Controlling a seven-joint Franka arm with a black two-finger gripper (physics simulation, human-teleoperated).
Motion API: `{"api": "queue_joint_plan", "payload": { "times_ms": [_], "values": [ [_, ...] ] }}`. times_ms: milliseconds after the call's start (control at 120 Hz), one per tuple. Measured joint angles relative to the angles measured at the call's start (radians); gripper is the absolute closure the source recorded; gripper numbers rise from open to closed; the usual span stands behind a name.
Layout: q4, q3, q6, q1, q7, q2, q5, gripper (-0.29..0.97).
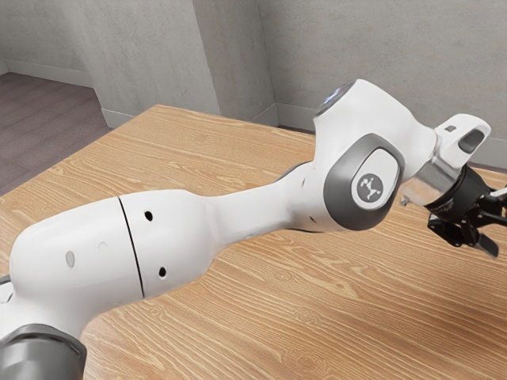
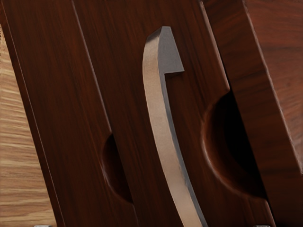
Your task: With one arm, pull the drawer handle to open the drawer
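Note:
A dark reddish-brown wooden drawer front (image 2: 118,94) stands close before my hand in the wrist view. A pale curved bar handle (image 2: 163,142) runs along its middle, standing off the wood. Rounded recesses (image 2: 227,146) lie in the wood on either side of the handle. In the exterior view my black gripper (image 1: 499,229) is at the view's far right edge, low over the table. Its fingers stand apart, open, pointing toward the exterior view's right. The handle lies straight ahead of the hand, in line with the gap between the fingers.
A light wooden table (image 1: 238,158) carries the arm and extends to the exterior view's left and back. My white arm (image 1: 238,222) crosses it low from the lower left. Grey walls (image 1: 158,47) stand behind the table. Table surface (image 2: 14,142) shows beside the drawer unit.

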State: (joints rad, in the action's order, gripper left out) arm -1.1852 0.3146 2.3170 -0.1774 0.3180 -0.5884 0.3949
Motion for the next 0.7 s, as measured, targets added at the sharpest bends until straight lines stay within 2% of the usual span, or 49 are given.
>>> {"api": "queue_joint_plan", "payload": {
  "times_ms": [275,700],
  "values": [
    [0.001,-0.019,0.004,0.001,0.039,0.003,0.001,0.26],
    [0.045,-0.025,0.010,-0.005,0.085,-0.042,-0.004,0.31]
  ]
}}
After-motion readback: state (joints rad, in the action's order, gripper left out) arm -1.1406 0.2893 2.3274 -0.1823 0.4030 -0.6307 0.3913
